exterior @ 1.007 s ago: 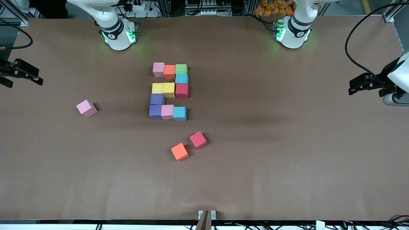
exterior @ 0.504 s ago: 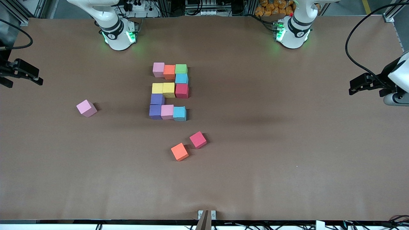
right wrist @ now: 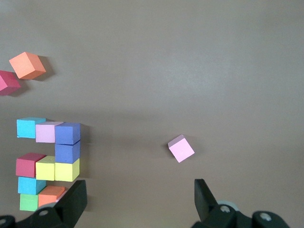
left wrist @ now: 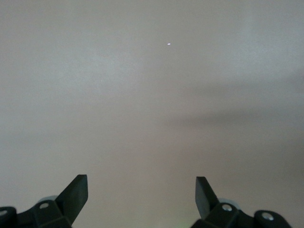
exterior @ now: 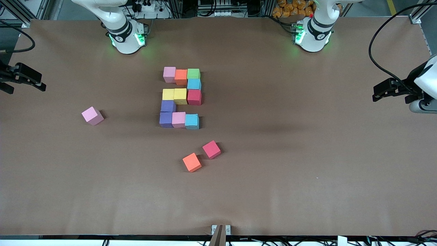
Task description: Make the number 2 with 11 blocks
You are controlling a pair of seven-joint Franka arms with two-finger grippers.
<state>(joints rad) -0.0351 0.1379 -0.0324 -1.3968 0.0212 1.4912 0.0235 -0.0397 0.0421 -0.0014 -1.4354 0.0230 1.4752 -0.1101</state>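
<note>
Brown paper covers the table [exterior: 307, 153], and on it we see the number 2 [exterior: 181, 97] built of eleven small foam cubes, the blocks [exterior: 180, 95] touching in five rows. Its row nearest the robots' bases runs pale pink, orange, green; then a light blue cube; then yellow, yellow, crimson; then one purple; then purple, pale pink, light blue nearest the front camera.

Three loose foam cubes lie apart from it: a loose orange cube [exterior: 192, 162] and a loose crimson cube [exterior: 211, 149] just beside each other, nearer the front camera than the digit, and a loose pale pink cube [exterior: 92, 115] toward the right arm's end of the table.

We see both arms waiting. Our left gripper [left wrist: 141, 192] hangs over bare paper, jaws spread wide and empty. Our right gripper [right wrist: 140, 194] hangs over its end of the table, jaws likewise wide and empty.
</note>
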